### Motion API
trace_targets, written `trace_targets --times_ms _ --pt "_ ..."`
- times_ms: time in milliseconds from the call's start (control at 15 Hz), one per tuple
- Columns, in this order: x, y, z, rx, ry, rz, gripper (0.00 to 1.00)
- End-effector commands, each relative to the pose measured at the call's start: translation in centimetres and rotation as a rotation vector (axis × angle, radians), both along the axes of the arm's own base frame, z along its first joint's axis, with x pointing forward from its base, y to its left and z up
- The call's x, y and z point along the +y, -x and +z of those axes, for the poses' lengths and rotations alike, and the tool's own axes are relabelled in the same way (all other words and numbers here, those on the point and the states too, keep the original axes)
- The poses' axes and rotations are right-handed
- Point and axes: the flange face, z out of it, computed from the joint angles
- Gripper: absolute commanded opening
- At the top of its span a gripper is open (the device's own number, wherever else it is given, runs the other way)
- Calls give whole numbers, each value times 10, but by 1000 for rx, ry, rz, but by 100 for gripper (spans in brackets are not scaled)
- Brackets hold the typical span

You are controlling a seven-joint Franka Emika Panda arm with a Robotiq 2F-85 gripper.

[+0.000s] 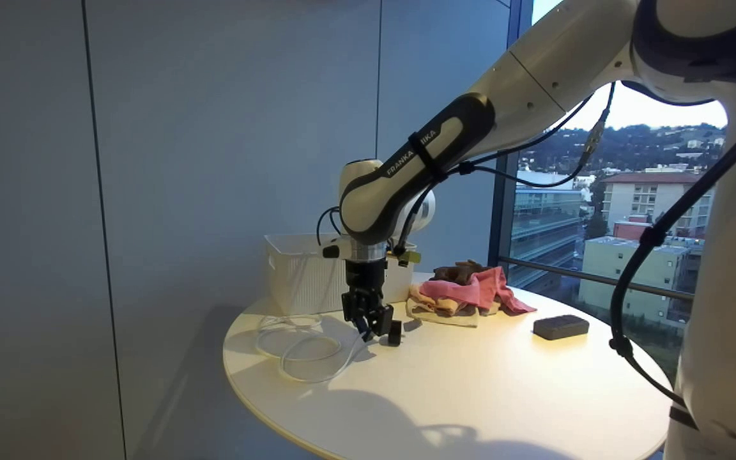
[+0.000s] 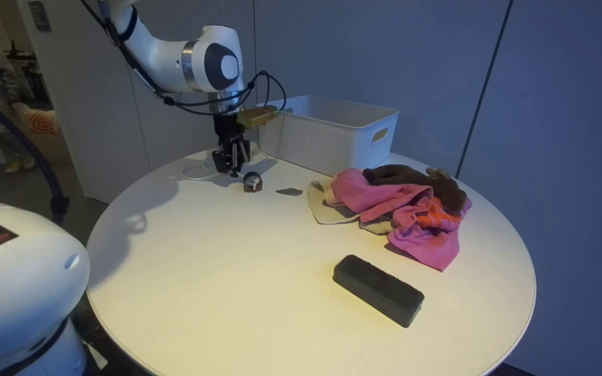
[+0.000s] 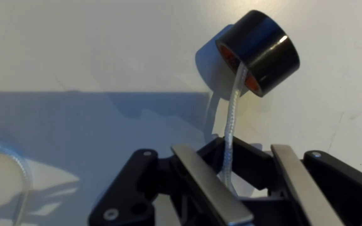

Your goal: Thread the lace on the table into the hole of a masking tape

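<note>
The masking tape [image 3: 262,50], a shiny black roll with an orange inner core, stands on edge on the round white table [image 2: 228,261]. My gripper [image 3: 228,139] is shut, its fingertips meeting on the whitish lace [image 3: 232,110], just short of the roll. From the fingertips the cord runs into the roll's hole. A pale tip shows in the hole of the masking tape [image 2: 252,175] in an exterior view; how far it sticks out is too small to tell. Behind the gripper [image 1: 367,335], the rest of the lace [image 1: 317,381] lies in loose loops on the tabletop.
Close behind the arm stands a white rectangular box [image 2: 322,141]. A heap of pink, brown and beige cloths [image 2: 384,193] lies beside it. Farther along the table is a dark rectangular block [image 2: 379,290]. A grey wall [image 1: 214,160] rises behind the table.
</note>
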Motion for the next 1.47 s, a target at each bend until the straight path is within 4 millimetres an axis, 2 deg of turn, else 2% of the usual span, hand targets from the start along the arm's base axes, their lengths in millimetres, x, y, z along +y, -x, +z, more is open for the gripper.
trace_targets --times_ms 0,533,800,867,933,1000,1200,1333,1400 --pt "-3 2 7 25 -9 -67 7" --pt "-19 6 5 0 27 -243 7" --pt "-35 8 3 -22 63 -348 8" --pt "-39 8 2 -21 70 -386 33" --pt "-42 9 1 -18 73 -413 33" --pt "-36 3 -5 3 60 -365 11" --pt "-41 4 -6 2 65 -399 33" --pt "-41 4 -6 2 66 -404 33" --pt "-41 5 -6 1 66 -405 58"
